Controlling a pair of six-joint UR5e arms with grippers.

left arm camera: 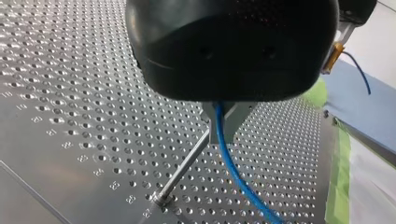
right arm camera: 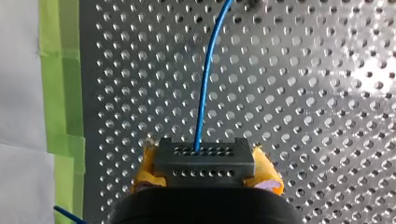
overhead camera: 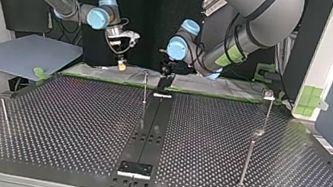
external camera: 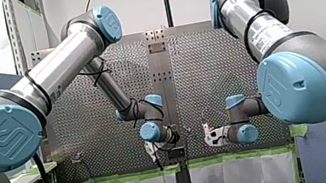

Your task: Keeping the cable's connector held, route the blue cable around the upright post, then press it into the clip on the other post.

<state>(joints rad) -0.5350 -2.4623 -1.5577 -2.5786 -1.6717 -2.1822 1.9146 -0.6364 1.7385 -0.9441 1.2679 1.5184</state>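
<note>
The right gripper [right arm camera: 206, 173] has its yellow pads closed on the black connector [right arm camera: 203, 158]; from there the blue cable [right arm camera: 203, 93] runs straight out ahead over the perforated surface [left arm camera: 70, 93] toward the left gripper [left arm camera: 224, 122], whose metal fingers are drawn nearly together with the cable between them, seemingly pinched. The thin upright post [left arm camera: 183, 168] stands just beside those fingers, so the left arm looks the nearer for the wrap; the clip [overhead camera: 269, 95] sits well apart, at the top view's right.

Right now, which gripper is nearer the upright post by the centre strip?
Left. My left gripper hangs just beside the post; my right gripper, holding the connector, is farther off.
</note>
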